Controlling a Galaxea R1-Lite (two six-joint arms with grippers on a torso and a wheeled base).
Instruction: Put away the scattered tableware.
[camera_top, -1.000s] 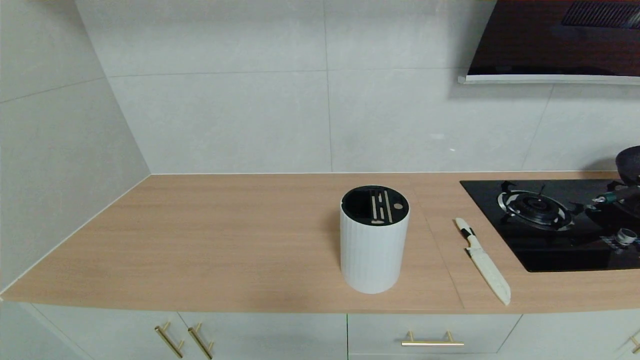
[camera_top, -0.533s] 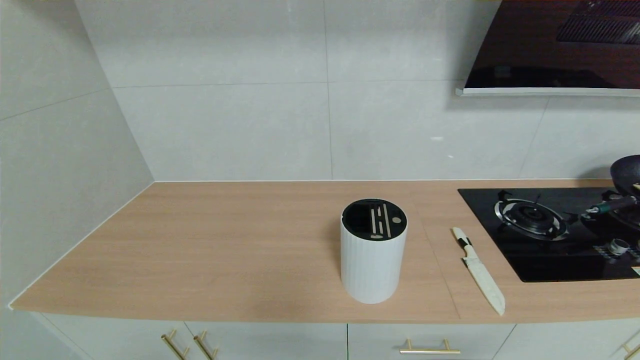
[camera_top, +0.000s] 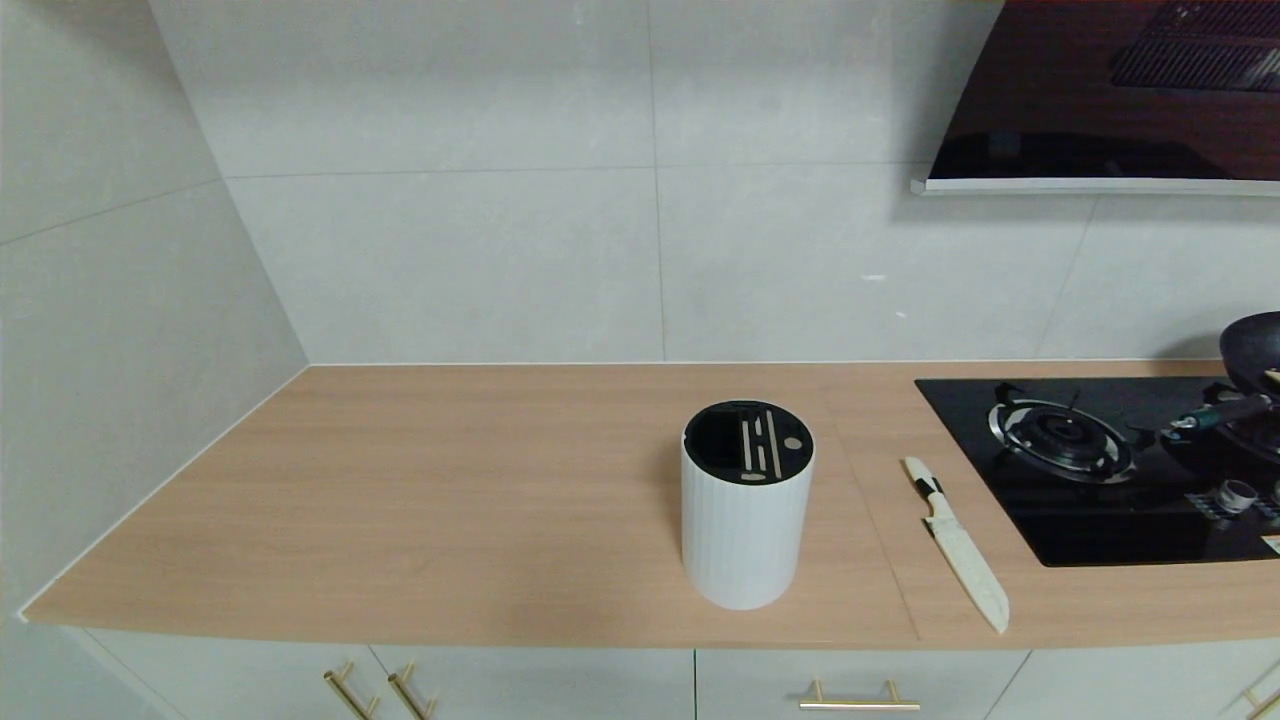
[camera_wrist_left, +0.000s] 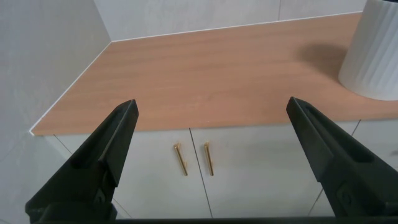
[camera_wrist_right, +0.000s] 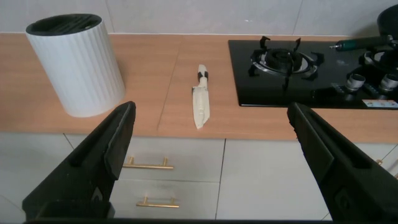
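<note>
A white ribbed knife holder (camera_top: 746, 520) with a black slotted top stands upright near the front of the wooden counter (camera_top: 450, 500). A cream-coloured knife (camera_top: 956, 543) with a black band on its handle lies flat to the holder's right, blade toward the counter's front edge. My left gripper (camera_wrist_left: 211, 155) is open, held in front of the counter edge, with the holder (camera_wrist_left: 373, 53) off to one side. My right gripper (camera_wrist_right: 208, 155) is open too, in front of the counter before the knife (camera_wrist_right: 201, 104) and the holder (camera_wrist_right: 78, 65). Nothing is held in either gripper.
A black gas hob (camera_top: 1100, 465) with a burner ring sits at the right, a dark pan (camera_top: 1250, 350) on its far side. A range hood (camera_top: 1110, 100) hangs above. Cabinet doors with gold handles (camera_top: 858, 698) run below the counter. Tiled walls close the back and left.
The whole head view shifted between the two earlier pictures, so the camera moved. The holder and knife kept their places on the counter.
</note>
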